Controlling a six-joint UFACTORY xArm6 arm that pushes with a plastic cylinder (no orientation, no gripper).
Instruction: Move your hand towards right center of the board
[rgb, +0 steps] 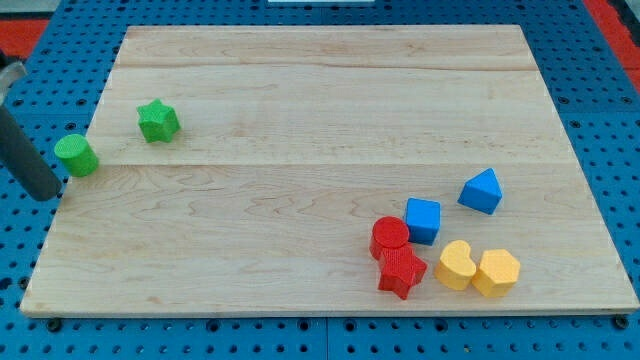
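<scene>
Start of the traverse: my tip (45, 196), a bare rod with no jaws to open or close, sits at the surface's (300, 100) left edge just beside the green cylinder (76, 155), so next calls for a long sweep toward right centre, passing above the blue wedge (482, 190).
</scene>
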